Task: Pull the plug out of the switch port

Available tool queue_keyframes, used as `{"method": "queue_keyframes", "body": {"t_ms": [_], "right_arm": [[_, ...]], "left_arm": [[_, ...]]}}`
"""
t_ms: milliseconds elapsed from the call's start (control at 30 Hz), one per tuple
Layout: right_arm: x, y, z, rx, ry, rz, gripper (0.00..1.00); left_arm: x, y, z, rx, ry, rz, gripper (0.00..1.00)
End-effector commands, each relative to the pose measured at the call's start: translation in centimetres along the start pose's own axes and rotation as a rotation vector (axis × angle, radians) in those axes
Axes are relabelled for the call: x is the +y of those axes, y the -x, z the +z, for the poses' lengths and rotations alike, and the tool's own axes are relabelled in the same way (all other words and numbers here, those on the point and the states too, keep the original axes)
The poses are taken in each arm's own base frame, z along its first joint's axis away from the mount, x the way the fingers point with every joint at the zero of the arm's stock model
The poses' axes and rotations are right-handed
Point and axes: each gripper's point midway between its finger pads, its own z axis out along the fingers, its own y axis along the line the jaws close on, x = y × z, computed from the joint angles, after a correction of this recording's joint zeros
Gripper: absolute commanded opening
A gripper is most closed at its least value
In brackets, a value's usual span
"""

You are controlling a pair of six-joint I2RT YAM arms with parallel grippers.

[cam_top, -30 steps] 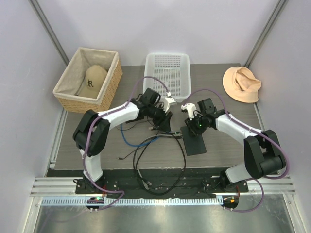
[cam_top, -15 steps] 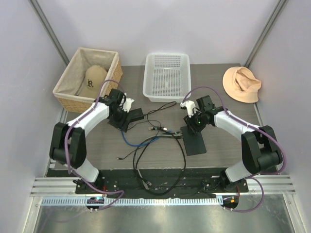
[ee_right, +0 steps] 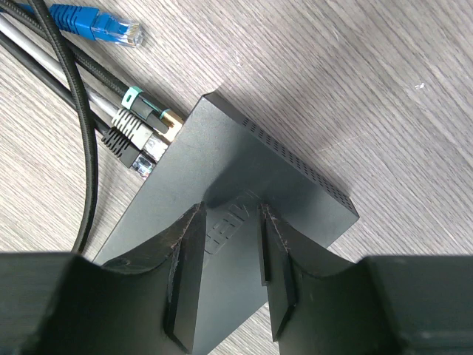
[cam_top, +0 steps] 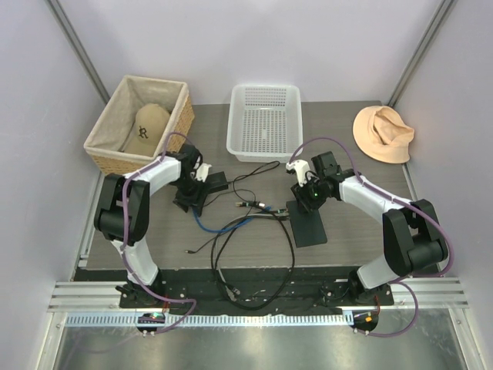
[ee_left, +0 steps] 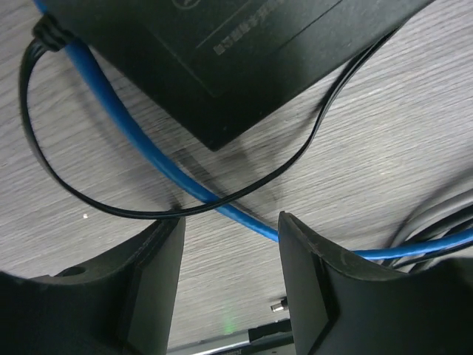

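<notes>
The flat black switch box (cam_top: 310, 227) lies right of centre. In the right wrist view (ee_right: 281, 159) several plugs sit in its narrow edge, among them a grey and teal plug (ee_right: 146, 117) and a black and white plug (ee_right: 127, 139). My right gripper (cam_top: 303, 194) rests on top of the box, its jaws a little apart with nothing between them (ee_right: 229, 214). A loose blue plug (ee_right: 100, 24) lies beside the cables. My left gripper (cam_top: 189, 202) is open and empty (ee_left: 229, 222), low over the table by the black adapter brick (ee_left: 244, 52), far from the switch.
A blue cable (ee_left: 148, 148) and a thin black cord (ee_left: 74, 200) run under the left jaws. Looped cables (cam_top: 246, 247) lie at the front centre. A wicker basket (cam_top: 173, 135) with a cap, a white basket (cam_top: 264, 122) and an orange hat (cam_top: 384, 132) stand at the back.
My left gripper has swung left from the cables beside the switch to the adapter brick. My right gripper has stayed on the switch box.
</notes>
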Motion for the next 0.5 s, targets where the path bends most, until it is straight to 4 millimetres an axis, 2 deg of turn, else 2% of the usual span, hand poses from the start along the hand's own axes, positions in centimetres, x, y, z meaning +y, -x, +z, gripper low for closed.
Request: {"method": "queue_keyframes", "body": {"t_ms": [0,133,167,233,300,333,367,433,467], "right_arm": [[-0.1,0.0,-0.4,-0.008,-0.015,0.001,0.42],[0.0,-0.1,-0.1,-0.015,-0.013,0.006,0.42],[-0.1,-0.1,-0.1,-0.017,-0.014,0.006,0.42],[-0.1,0.1,-0.1,-0.022,-0.017,0.001,0.42],[-0.1,0.0,-0.2,-0.023,-0.020,-0.001,0.43],[-0.2,0.0,-0.2,-0.024,-0.024,-0.003,0.42],[-0.2,0.0,-0.4,-0.026,-0.027,-0.005,0.42],[0.0,-0.4,-0.4,-0.022,-0.025,-0.004,0.43],[0.1,-0.6,-0.4,-0.022,-0.023,-0.002,0.42]], "left_arm": [[-1.4,1.0,-1.2,-0.017,-0.060,-0.048,0.57],[-0.1,0.1,-0.1,0.020,0.006,-0.059,0.54],[0.2,-0.2,0.3,0.036,0.019,-0.053,0.50],[1.4,-0.8,1.2,0.075,0.071,-0.011,0.34],[3.1,-1.4,1.6,0.092,0.139,0.016,0.26],[3.6,-1.4,1.3,0.083,0.158,0.031,0.14],[4.1,-1.4,1.0,0.078,0.178,0.073,0.07],[5.4,-0.9,-0.8,0.028,0.247,0.102,0.00],[5.9,-0.5,-1.7,0.009,0.270,0.143,0.00]]}}
